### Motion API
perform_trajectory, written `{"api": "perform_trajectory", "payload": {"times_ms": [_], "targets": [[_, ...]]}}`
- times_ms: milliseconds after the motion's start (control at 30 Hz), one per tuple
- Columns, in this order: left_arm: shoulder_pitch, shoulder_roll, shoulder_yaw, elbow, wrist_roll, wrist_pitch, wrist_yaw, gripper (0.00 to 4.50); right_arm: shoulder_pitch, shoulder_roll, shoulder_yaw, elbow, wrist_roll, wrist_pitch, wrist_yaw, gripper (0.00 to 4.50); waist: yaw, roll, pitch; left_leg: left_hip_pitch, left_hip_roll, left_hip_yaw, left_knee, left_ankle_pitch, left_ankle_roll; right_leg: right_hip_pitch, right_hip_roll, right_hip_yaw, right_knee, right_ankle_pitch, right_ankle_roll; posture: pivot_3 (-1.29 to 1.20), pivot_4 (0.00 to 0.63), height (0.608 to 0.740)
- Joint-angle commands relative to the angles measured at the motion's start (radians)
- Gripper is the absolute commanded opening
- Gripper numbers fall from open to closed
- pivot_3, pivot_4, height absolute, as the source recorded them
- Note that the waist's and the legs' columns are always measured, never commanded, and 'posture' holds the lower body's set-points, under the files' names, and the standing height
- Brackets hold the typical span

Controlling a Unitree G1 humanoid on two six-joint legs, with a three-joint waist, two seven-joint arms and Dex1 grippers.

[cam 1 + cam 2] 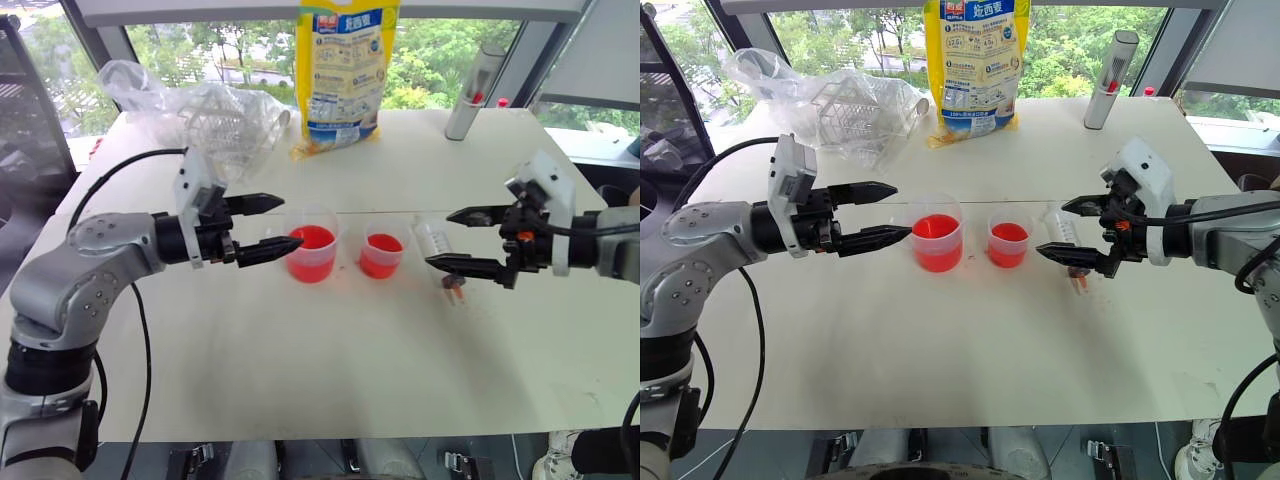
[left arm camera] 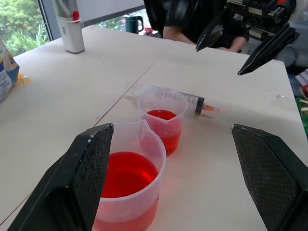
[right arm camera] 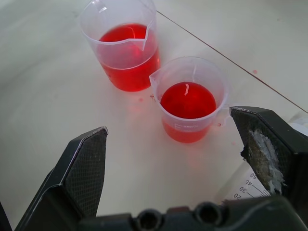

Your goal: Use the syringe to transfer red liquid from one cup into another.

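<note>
**A:** What do I have from the head cameras?

**B:** I count two containers on the white table [image 1: 300,380], both holding bright red-orange liquid [image 1: 311,238]. The larger clear plastic beaker with a spout [image 1: 312,245] stands to the left of the smaller, shorter clear plastic cup [image 1: 382,251], near it but apart. One large clear plastic syringe with an orange-red tip [image 1: 440,252] lies flat on the table just right of the small cup. My left gripper [image 1: 282,223] reaches in level, fingers spread and holding nothing, the lower fingertip in front of the beaker's wall. My right gripper [image 1: 449,238] hangs over the syringe, tilted down, fingers spread wide and holding nothing.

**A:** And the left wrist?

**B:** Two spread fingers [image 2: 82,178], with the beaker [image 2: 127,192] closest to the camera, then the cup [image 2: 163,118], then the syringe [image 2: 180,98] lying behind it. The right gripper [image 2: 219,60] hovers above, with a person in dark clothing at the far table edge.

**A:** Right wrist?

**B:** Fingers [image 3: 79,173] apart, both containers [image 3: 190,103] of red liquid ahead, and the syringe's printed barrel [image 3: 245,187] by one finger.
</note>
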Motion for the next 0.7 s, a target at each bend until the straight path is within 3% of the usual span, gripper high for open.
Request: {"api": "perform_trajectory", "payload": {"times_ms": [33,467,700], "targets": [[-0.016,0.01,0.028,-0.012,-0.008,-0.012,-0.002,4.02,-0.01,-0.021,-0.006,0.004,-0.008,-0.019,0.001,4.45,0.0,0.0,0.0,0.0,0.0,0.0,0.0,0.0,0.0,0.0,0.0,0.0,0.0,0.0,0.0,0.0,0.15,0.74],[-0.04,-0.014,0.001,0.007,0.005,-0.024,-0.002,4.02,-0.166,-0.028,0.195,0.187,-0.146,0.092,-0.095,4.45,-0.001,0.0,0.0,0.0,0.0,0.0,0.0,0.0,0.0,0.0,0.0,0.001,0.0,0.0,0.0,0.0,0.15,0.74],[-0.057,-0.036,-0.015,0.012,0.025,-0.045,0.001,4.02,-0.407,0.178,0.403,0.617,-0.294,0.184,-0.17,4.45,-0.002,0.0,0.0,0.001,-0.001,0.002,0.001,0.0,0.0,-0.001,0.001,0.002,0.0,0.0,-0.001,0.0,0.15,0.74]]}}
